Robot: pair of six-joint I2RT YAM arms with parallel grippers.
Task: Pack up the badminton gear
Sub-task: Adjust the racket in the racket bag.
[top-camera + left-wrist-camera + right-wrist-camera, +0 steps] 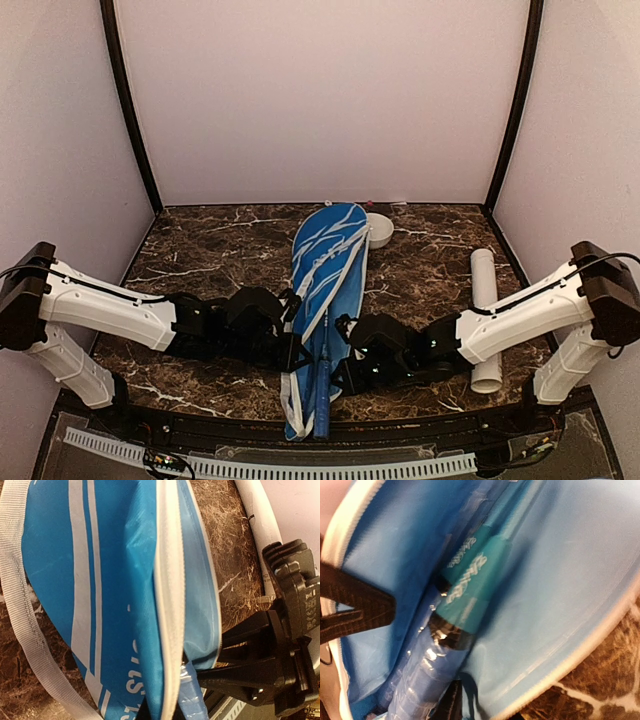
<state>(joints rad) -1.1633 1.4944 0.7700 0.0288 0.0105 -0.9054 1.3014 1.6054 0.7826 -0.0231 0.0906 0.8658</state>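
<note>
The long blue white-trimmed racket cover [328, 280] lies lengthwise mid-table, its open end toward me. A blue racket handle [322, 395] sticks out of that end. My left gripper [293, 338] is shut on the cover's white-trimmed edge [170, 630] from the left. My right gripper [346, 366] is partly open at the cover's mouth. Inside, the right wrist view shows two handles with teal cones [470, 595] and shiny blue grips [420, 675]. The long white tube [485, 318] lies at the right. No shuttlecock shows clearly.
A small white bowl [379, 230] sits by the cover's far end. The cover's white strap [20, 610] trails off its left side. The tube lies close to my right arm [520, 315]. The enclosure walls stand on three sides.
</note>
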